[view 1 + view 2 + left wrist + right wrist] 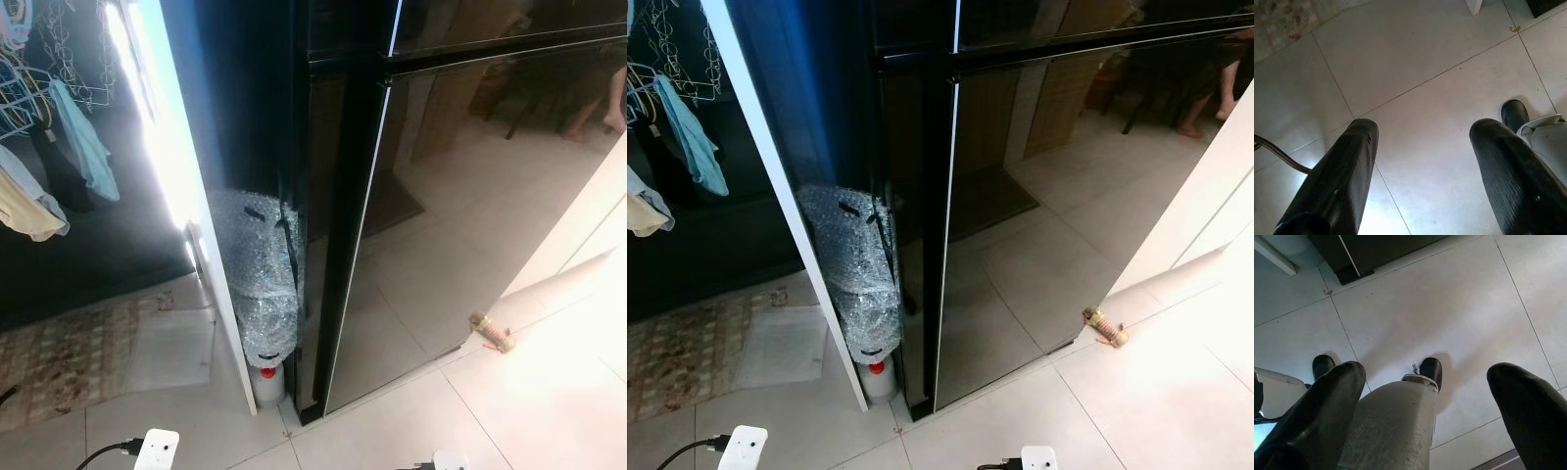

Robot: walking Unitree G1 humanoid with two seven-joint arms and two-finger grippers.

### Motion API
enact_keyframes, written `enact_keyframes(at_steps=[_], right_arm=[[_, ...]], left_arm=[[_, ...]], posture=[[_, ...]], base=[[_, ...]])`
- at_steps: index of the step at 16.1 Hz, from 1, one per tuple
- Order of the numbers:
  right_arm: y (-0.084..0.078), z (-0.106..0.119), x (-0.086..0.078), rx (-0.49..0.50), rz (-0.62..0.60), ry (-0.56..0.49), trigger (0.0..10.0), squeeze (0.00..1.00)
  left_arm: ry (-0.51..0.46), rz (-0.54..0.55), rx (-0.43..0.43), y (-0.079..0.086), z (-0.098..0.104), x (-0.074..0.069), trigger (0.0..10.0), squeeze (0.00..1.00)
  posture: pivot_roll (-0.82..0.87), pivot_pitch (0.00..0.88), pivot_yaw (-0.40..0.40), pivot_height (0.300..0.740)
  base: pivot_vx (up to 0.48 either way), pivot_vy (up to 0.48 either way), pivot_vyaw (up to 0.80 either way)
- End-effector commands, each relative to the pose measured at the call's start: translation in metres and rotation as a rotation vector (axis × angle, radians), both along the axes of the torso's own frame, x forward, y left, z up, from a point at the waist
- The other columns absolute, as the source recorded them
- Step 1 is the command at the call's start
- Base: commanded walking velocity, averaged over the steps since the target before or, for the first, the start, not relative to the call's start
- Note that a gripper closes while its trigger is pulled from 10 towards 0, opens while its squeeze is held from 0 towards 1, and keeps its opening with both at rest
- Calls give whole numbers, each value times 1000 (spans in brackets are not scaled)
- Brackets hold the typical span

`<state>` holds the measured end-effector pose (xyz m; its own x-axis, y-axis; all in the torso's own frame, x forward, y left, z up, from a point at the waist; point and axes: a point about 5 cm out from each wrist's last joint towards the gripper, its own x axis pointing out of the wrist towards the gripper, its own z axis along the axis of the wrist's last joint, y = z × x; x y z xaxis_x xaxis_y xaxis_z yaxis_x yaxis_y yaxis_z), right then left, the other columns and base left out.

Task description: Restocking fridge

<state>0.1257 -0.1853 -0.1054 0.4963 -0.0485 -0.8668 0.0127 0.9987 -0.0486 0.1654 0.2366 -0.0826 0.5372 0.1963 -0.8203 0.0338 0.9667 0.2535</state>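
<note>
A tall black fridge fills the centre and right of the head views, its glossy doors shut and mirroring the pale tiled floor and a room behind the robot. A thin bright line runs down the door's left edge, and a horizontal seam crosses the upper part of the frame where one door meets the next.

Wedged in the narrow gap at the fridge's left side, in the lower centre of the frame, stands a bundle in bubble wrap, held with dark tape, with a small white container with a red cap at its foot. A white panel leans up from the floor just left of the bundle, catching strong glare. Clothes hang on a rack in the upper left, above a patterned rug on the floor. A small wooden object lies on the tiles at the lower right, near the fridge's corner.

In the wrist views both arms hang over bare tile. The left gripper is spread wide and holds nothing; the right gripper is likewise wide apart and empty, with the robot's grey leg and black feet seen between its fingers.
</note>
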Motion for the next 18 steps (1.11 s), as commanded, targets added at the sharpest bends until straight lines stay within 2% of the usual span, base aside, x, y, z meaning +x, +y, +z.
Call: enact_keyframes(at_steps=[1, 18], right_arm=[[1, -3, -8, 10, -7, 37, 10000, 0], [0, -3, -9, 10, -8, 41, 10000, 0]], left_arm=[[13, 2, -4, 0, -1, -2, 10000, 0], [15, 5, -13, -2, -2, -3, 10000, 0]], posture=[[-100, 0, 36, 740], [-97, 0, 30, 740]], base=[[0, 296, 0], [0, 298, 0]])
